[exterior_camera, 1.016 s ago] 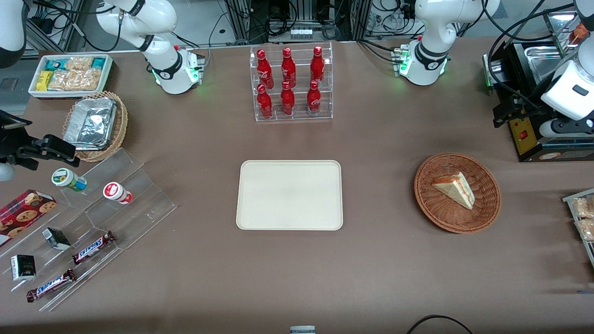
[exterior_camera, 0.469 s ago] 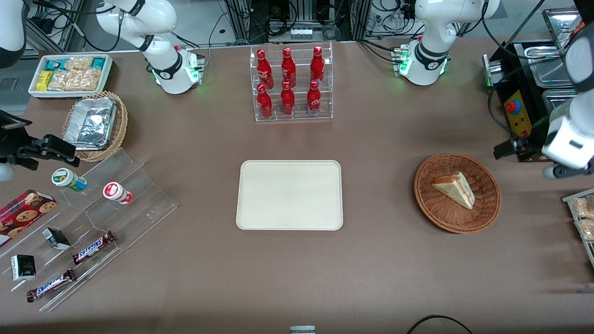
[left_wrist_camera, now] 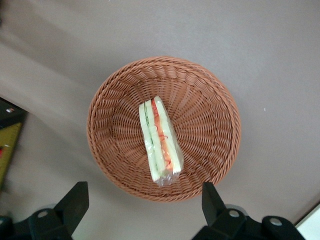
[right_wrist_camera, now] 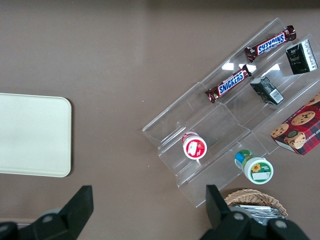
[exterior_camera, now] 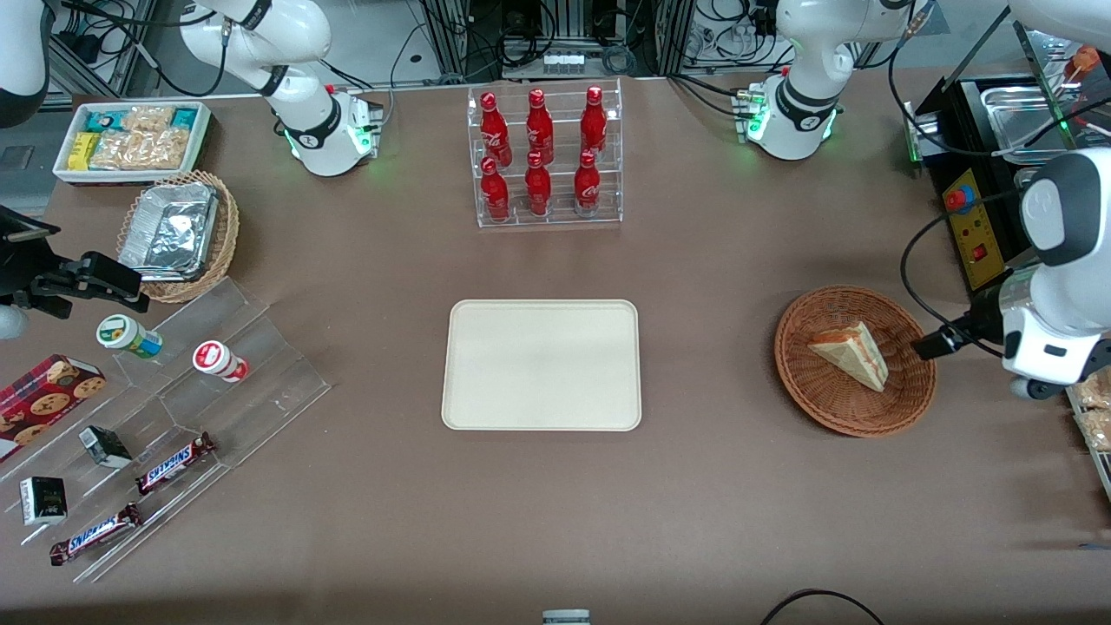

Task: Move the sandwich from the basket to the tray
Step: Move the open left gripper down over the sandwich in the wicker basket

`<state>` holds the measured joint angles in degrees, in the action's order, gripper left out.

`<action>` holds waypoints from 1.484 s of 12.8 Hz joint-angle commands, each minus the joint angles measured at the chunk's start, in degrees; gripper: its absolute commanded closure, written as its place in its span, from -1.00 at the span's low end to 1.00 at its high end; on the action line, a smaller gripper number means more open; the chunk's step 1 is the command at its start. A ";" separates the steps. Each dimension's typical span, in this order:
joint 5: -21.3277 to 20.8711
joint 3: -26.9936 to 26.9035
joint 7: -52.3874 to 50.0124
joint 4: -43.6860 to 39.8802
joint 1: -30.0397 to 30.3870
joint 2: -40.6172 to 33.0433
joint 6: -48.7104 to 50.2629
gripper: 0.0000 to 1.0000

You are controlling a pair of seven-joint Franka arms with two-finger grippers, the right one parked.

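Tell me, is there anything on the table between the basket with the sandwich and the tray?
No. In the front view only bare brown table lies between the basket holding the sandwich and the tray. The open end effector hovers above the basket.

"SNICKERS" is showing in white-and-blue letters on two brown bars point(exterior_camera: 174, 463) point(exterior_camera: 95, 534), both lying on the clear stepped stand point(exterior_camera: 260, 391) toward the parked arm's end of the table, one nearer the front camera than the other. White script is running down the red bottles point(exterior_camera: 538, 152) in the clear rack, too small to read. Print on the small black boxes point(exterior_camera: 42, 501) is not resolving. The gripper point(left_wrist_camera: 145, 192) is hovering above the basket point(left_wrist_camera: 210, 105), fingers spread; no lettering there.
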<state>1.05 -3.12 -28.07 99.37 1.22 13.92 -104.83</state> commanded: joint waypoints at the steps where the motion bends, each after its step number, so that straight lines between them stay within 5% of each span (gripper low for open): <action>1: 1.50 0.22 -9.58 7.30 0.98 -0.56 -9.65 -1.00; 4: 1.58 0.22 -21.91 11.10 0.28 2.41 -16.72 -1.00; 9: 3.94 0.30 -26.49 18.05 0.01 4.79 -27.96 -1.00; 19: 4.31 0.48 -28.09 22.88 -2.80 7.53 -32.28 -0.91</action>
<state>4.90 -2.40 -55.24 121.34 -0.53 21.71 -135.80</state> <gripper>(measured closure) 0.004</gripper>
